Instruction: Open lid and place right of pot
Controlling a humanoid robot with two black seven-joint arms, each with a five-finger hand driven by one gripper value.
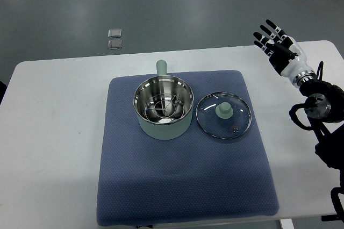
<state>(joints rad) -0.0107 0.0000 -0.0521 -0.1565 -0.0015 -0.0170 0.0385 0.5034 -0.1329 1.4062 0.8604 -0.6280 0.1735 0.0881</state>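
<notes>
My right hand (275, 41) hangs over the table's far right corner, fingers spread and holding nothing. The glass lid (224, 115) lies flat on the blue mat (183, 186), just right of the open green pot (163, 107).

The pot (163, 108) has a shiny metal inside and a matt pale-green outside. At its 3 o'clock, the lid (224, 115) is clear glass with a metal rim. The mat (183, 186) is dimpled blue cloth; the table (54, 148) is smooth, matt white.
</notes>
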